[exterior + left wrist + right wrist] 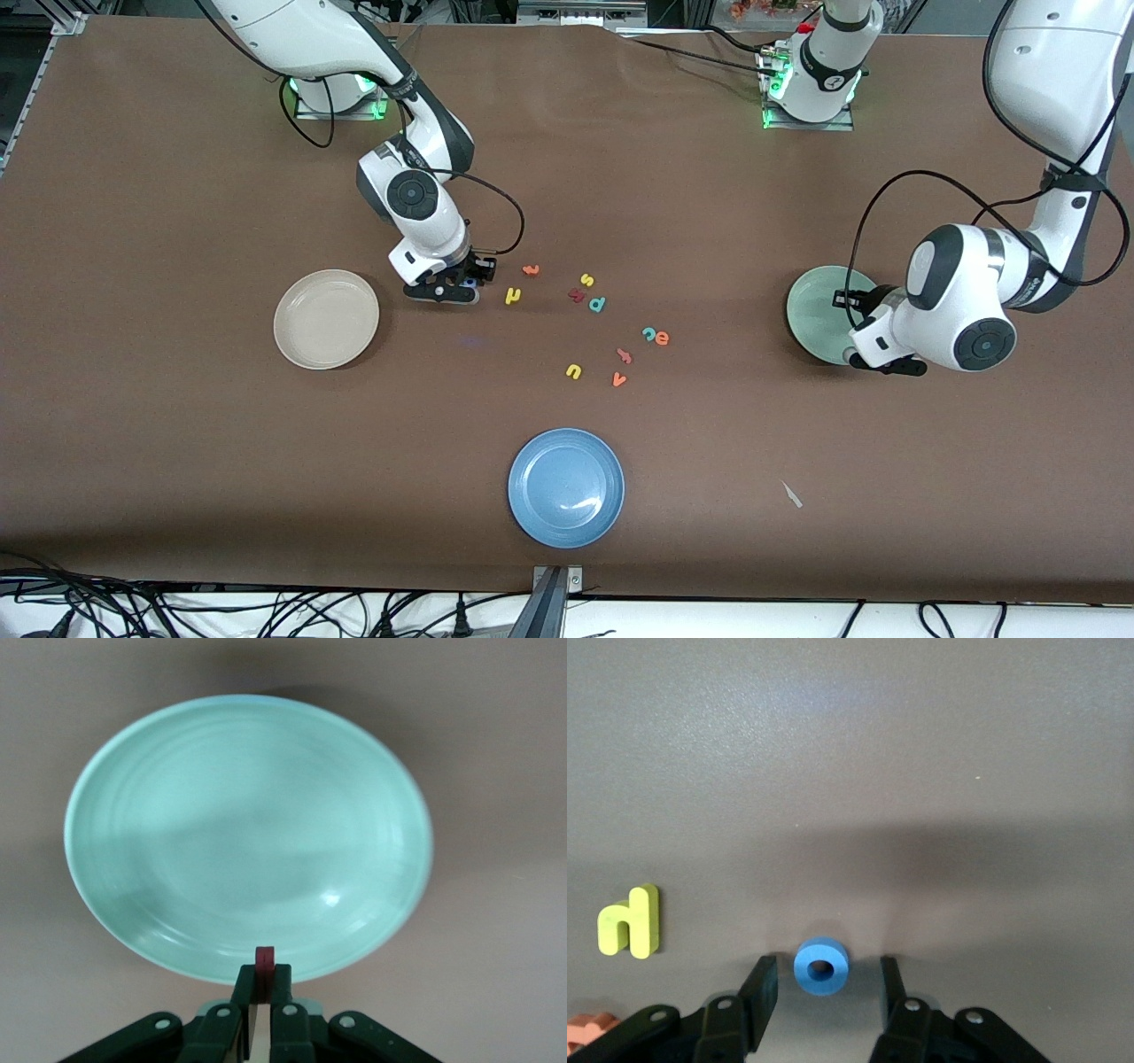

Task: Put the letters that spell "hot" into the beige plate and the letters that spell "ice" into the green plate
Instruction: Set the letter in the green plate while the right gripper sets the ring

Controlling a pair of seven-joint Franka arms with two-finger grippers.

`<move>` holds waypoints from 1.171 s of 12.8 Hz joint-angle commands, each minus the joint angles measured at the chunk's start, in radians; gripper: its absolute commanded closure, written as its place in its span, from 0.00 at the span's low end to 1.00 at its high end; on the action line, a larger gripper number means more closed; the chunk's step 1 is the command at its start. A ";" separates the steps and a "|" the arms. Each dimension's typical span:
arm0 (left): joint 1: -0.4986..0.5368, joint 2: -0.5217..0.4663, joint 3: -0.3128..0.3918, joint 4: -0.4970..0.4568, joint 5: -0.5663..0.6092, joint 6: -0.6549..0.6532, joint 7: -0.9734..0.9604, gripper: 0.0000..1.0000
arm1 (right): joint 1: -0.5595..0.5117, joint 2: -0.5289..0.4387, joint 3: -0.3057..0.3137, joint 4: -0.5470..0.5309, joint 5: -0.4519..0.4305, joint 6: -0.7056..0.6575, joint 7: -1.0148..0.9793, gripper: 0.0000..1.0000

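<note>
Starting at the right arm's end of the counter [177, 443], you have the beige plate [326, 319], farther from the front camera than the blue plate [566, 487] and holding nothing. Next comes the right tool [827, 967], down at the counter with its fingers [764, 979] spread open on either side of the blue o [822, 966] and a gap showing on each side of the ring. The yellow h [513, 295] lies just beside it, flat on the counter, with an orange letter [532, 269] close by whose shape you cannot read from here. The rest of the loose letters sit farther from the front camera than the blue plate: a yellow s [586, 280], a dark red letter [577, 295], a teal p [598, 305], the teal c [648, 333] touching the orange e [662, 338], a salmon letter [625, 356], a yellow u [573, 371] and an orange v [619, 380]. Toward the left arm's end from the blue plate, and farther from the camera, is the green plate [819, 319], bare inside. The left tool [261, 992] hangs over its rim, clamped on the dark red i [264, 957], which stands upright between the fingertips.
</note>
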 commanded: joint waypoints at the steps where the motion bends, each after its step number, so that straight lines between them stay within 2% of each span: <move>1: 0.041 0.005 -0.011 -0.063 0.057 0.092 0.022 0.97 | -0.007 0.004 0.008 -0.012 -0.024 0.024 0.023 0.58; 3: 0.050 0.027 -0.011 -0.063 0.059 0.111 0.022 0.95 | -0.007 0.004 0.010 -0.012 -0.024 0.026 0.021 0.71; 4: 0.056 0.027 -0.011 -0.063 0.059 0.116 0.022 0.81 | -0.007 0.004 0.010 -0.012 -0.024 0.026 0.021 0.76; 5: 0.062 0.021 -0.011 -0.058 0.059 0.113 0.024 0.22 | -0.007 -0.005 0.010 -0.012 -0.024 0.020 0.015 0.76; 6: 0.061 0.010 -0.012 -0.046 0.057 0.099 0.030 0.00 | -0.009 -0.027 0.010 -0.012 -0.024 0.009 0.006 0.76; 7: 0.059 -0.014 -0.014 -0.035 0.057 0.090 0.044 0.00 | -0.013 -0.057 0.008 -0.012 -0.024 -0.022 -0.011 0.76; 9: 0.047 -0.054 -0.020 0.020 0.034 0.032 0.048 0.00 | -0.060 -0.154 0.007 0.003 -0.009 -0.190 -0.101 0.76; 11: 0.050 -0.071 -0.064 0.093 -0.019 -0.034 -0.002 0.00 | -0.149 -0.228 0.005 0.008 0.030 -0.294 -0.312 0.75; 13: 0.047 -0.074 -0.099 0.127 -0.108 -0.042 -0.164 0.00 | -0.226 -0.255 -0.012 0.017 0.044 -0.319 -0.519 0.75; 15: 0.047 -0.074 -0.159 0.131 -0.115 -0.038 -0.385 0.00 | -0.268 -0.254 -0.064 0.023 0.044 -0.319 -0.694 0.74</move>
